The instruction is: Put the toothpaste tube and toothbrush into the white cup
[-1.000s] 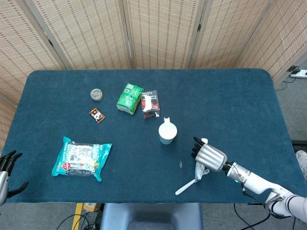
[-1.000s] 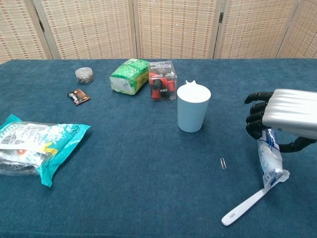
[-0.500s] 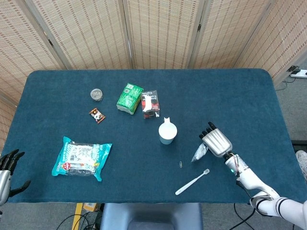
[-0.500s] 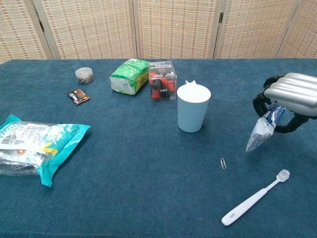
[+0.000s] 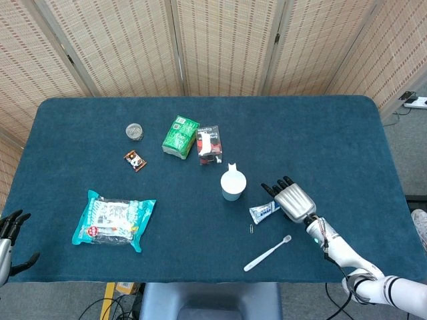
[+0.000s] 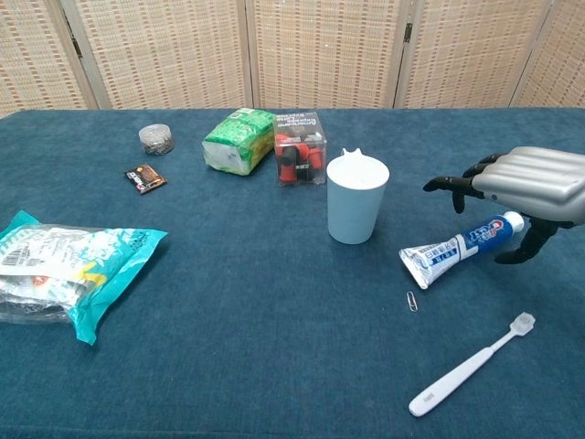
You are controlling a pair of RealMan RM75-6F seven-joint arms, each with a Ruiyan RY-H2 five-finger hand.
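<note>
While my right hand [image 6: 535, 187] is open over the toothpaste tube's cap end, the tube lies on the blue worktop [image 5: 333, 133], its flat crimped end pointing toward the white cup [image 6: 357, 209]. My fingers [image 6: 455, 183] are open over the tube, the tips spread forward. The cup stands upright just to the left of the tube, apart from it. A paperclip [image 6: 412, 301] lies on the cloth below the crimped end. The toothbrush [image 6: 471, 365] lies flat nearer to me, bristles toward the right, touching nothing. Behind the cup sit a clear box of red and black items [image 6: 300, 149] and a green packet [image 6: 238, 140]; further left are a round metal scourer [image 6: 156, 139], a small brown sachet [image 6: 146, 178] and a teal snack bag [image 6: 64, 270]. My left hand [image 5: 10, 233] hovers off the worktop's left edge, fingers apart, holding nothing.
</note>
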